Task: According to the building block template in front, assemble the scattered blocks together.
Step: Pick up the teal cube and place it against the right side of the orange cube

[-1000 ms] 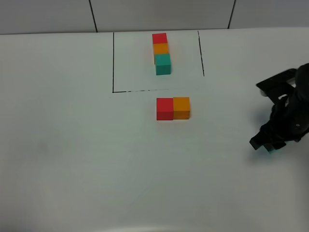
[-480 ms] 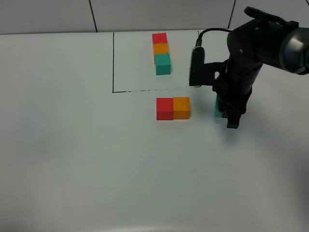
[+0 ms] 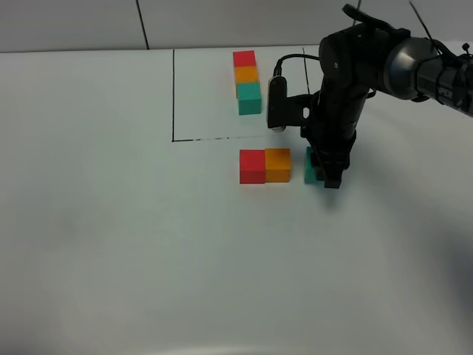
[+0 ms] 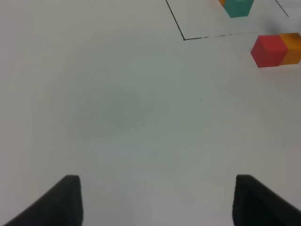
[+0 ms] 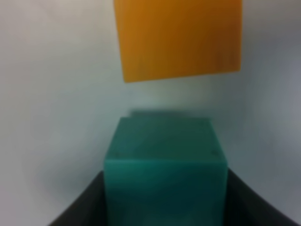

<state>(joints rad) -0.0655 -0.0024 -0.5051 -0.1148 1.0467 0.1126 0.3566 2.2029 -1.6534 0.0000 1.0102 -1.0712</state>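
Note:
The building block template [image 3: 246,80] is a red, orange and teal line inside a black-lined box at the back; its teal end [image 4: 237,7] shows in the left wrist view. Of the scattered blocks, the red cube [image 3: 252,166] and the orange cube [image 3: 278,165] sit joined side by side in front of the box. My right gripper [image 3: 325,174] is shut on the teal cube [image 3: 311,166], held low just right of the orange one. The right wrist view shows a small gap between the teal cube [image 5: 164,174] and the orange cube [image 5: 178,37]. My left gripper [image 4: 157,202] is open and holds nothing.
The black outline [image 3: 174,96] marks the template's area on the white table [image 3: 111,222]. The red cube [image 4: 269,51] and orange cube [image 4: 292,48] lie far from the left gripper. A wall stands behind the table.
My right arm has swung in from the table's right edge towards the middle, carrying the teal cube to just beside the orange cube. The red and orange cubes have not moved.

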